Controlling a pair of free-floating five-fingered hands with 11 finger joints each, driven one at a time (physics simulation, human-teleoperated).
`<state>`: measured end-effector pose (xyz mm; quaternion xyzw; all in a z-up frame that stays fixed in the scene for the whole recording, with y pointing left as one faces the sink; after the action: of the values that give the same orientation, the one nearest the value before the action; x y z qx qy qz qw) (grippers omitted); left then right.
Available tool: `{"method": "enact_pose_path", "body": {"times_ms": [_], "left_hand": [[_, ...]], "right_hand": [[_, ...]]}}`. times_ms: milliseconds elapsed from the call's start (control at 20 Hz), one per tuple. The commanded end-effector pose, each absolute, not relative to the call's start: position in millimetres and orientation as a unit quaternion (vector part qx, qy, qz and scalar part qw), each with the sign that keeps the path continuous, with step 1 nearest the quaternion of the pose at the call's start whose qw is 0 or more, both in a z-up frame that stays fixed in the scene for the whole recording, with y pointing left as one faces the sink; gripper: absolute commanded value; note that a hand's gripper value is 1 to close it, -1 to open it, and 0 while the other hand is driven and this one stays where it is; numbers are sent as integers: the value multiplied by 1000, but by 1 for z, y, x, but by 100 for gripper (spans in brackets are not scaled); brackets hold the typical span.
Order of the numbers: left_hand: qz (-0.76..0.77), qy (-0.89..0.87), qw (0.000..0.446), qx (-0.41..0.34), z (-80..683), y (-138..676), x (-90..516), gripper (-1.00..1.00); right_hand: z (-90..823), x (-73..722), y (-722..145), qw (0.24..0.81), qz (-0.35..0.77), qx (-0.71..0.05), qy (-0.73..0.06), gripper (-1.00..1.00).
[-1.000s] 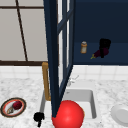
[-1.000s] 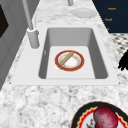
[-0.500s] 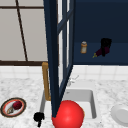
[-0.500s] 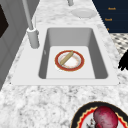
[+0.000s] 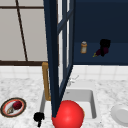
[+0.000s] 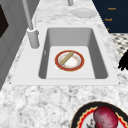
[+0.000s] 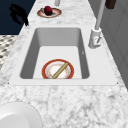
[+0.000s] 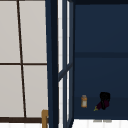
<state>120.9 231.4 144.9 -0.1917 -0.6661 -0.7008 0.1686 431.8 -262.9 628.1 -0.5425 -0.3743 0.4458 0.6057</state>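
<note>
Your right hand [image 5: 105,44] is up inside the open dark-blue cabinet [image 5: 100,30], on its lower shelf, fingers curled down around a small dark-red object [image 5: 99,52] with a yellowish tip; what it is, you cannot tell at this distance. The same grasp shows in the upper view [image 8: 104,98]. Just to its left on the shelf stands a squat amber jar [image 5: 83,47] with a pale lid. Your left hand [image 5: 38,117] hangs low at the front edge of the speckled marble counter [image 5: 22,87], beside the white rectangular sink [image 6: 72,37]; whether its fingers are spread or closed, you cannot tell. In the basin lies a round red-rimmed plate [image 6: 69,60] with a tan stick across it.
</note>
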Motion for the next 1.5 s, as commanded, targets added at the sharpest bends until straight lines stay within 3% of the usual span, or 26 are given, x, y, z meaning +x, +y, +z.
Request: {"method": "enact_pose_path", "body": {"times_ms": [0,500,750,800,1050,1450], "left_hand": [[-701,-666,169,-192,145,231,121,0],[-701,-666,169,-192,145,231,121,0],[-701,-666,169,-192,145,231,121,0],[-701,-666,169,-192,145,231,121,0],[-701,-666,169,-192,145,231,121,0],[-701,-666,169,-192,145,231,121,0]], "right_hand": [[608,452,-259,611,431,-568,-345,100],[601,494,-286,660,525,-424,-329,100],[597,472,-303,660,517,-389,-383,100],[600,463,-305,649,505,-400,-405,-100],[616,466,-308,654,464,-423,-421,-100],[650,468,-304,656,487,-415,-400,-100]]}}
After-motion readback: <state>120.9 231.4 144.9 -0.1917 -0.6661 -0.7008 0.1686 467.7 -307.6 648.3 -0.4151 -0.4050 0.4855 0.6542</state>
